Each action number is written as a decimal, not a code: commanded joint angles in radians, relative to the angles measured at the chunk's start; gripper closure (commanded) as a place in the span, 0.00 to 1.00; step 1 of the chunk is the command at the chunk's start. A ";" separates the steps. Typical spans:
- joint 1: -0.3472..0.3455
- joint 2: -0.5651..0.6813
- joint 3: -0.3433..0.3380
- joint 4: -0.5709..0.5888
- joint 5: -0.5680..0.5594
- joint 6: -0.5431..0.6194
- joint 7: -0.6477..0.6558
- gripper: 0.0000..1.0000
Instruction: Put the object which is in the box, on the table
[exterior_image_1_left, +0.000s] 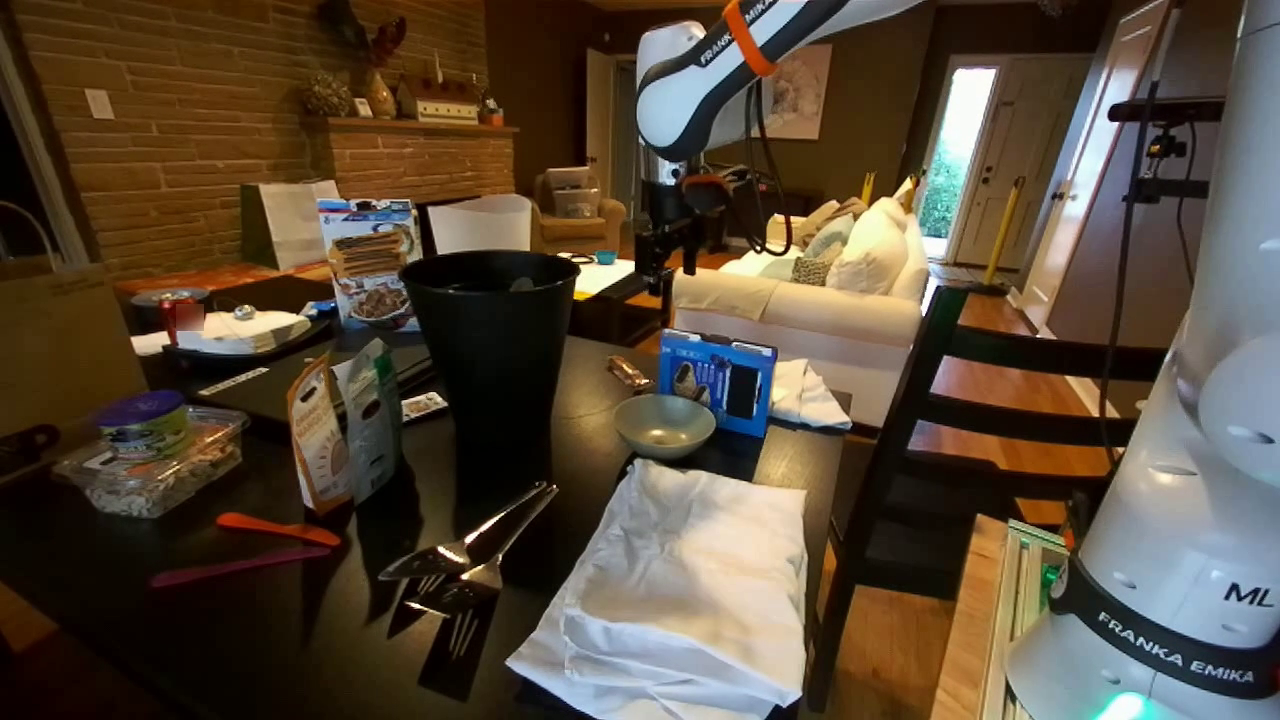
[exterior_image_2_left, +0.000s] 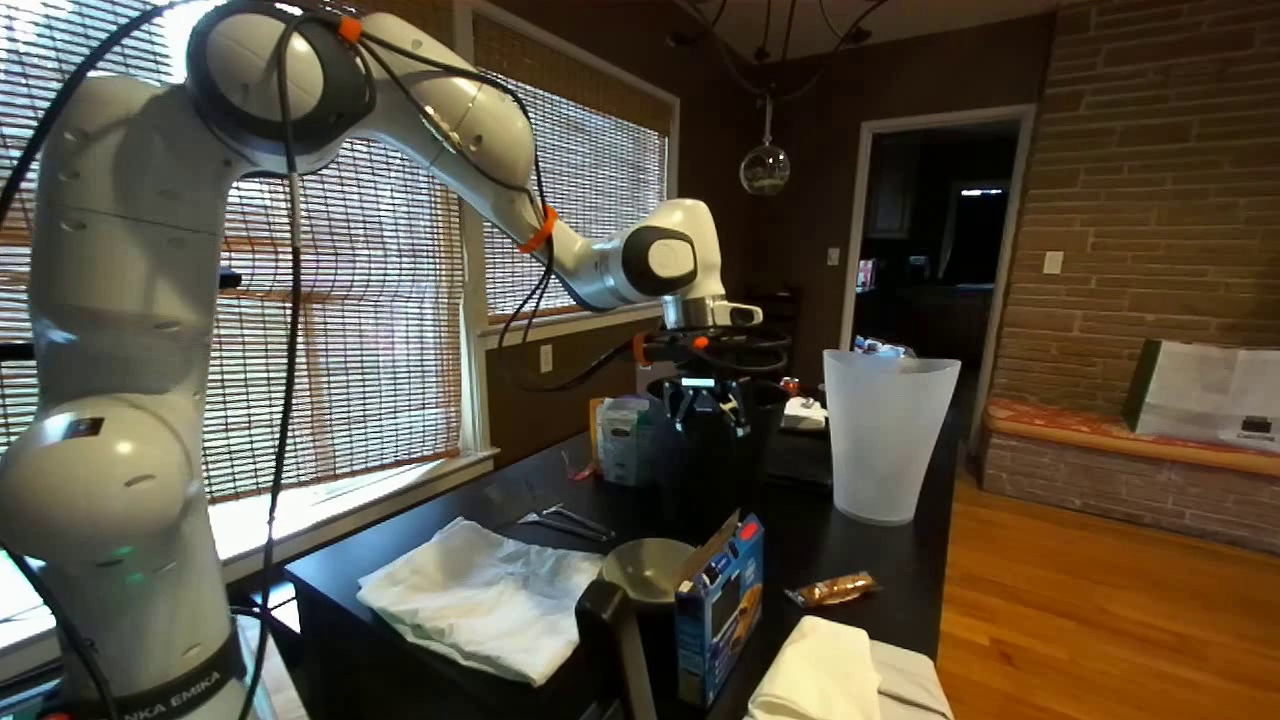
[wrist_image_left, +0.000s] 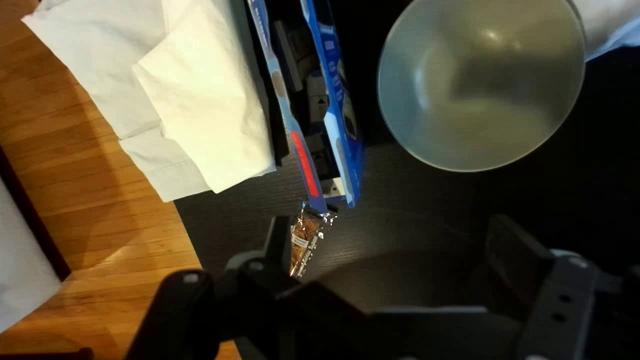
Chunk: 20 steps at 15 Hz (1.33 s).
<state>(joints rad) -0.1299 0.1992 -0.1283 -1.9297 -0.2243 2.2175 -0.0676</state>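
Note:
The blue box (exterior_image_1_left: 718, 382) stands upright on the dark table (exterior_image_1_left: 250, 640), beside the bowl. It also shows in an exterior view (exterior_image_2_left: 735, 600) and, from above with its top open, in the wrist view (wrist_image_left: 345, 130). Grey and whitish items (wrist_image_left: 317, 100) lie inside it, too dark to identify. A brown bar in a clear wrapper (wrist_image_left: 305, 240) lies on the table by the box's end; it shows in both exterior views (exterior_image_1_left: 628, 373) (exterior_image_2_left: 832, 590). My gripper (wrist_image_left: 392, 232) is open and empty, well above the table. It also shows in both exterior views (exterior_image_1_left: 668, 280) (exterior_image_2_left: 711, 425).
A grey-green bowl (exterior_image_1_left: 665, 425) sits close to the box. A tall black bin (exterior_image_1_left: 490, 350) and a frosted bin (exterior_image_2_left: 890, 440) rise from the table. White cloth (exterior_image_1_left: 690, 580), a folded napkin (exterior_image_2_left: 820, 670), metal servers (exterior_image_1_left: 470, 560) and pouches (exterior_image_1_left: 345, 430) lie around. A chair (exterior_image_1_left: 1000, 425) stands alongside.

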 joint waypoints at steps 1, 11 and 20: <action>-0.019 0.116 0.002 0.110 0.028 -0.013 -0.096 0.00; -0.056 0.416 0.028 0.464 0.061 -0.293 -0.282 0.00; -0.055 0.621 0.033 0.719 0.040 -0.519 -0.293 0.00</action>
<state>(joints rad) -0.1697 0.7432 -0.1067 -1.3246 -0.1784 1.7744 -0.3387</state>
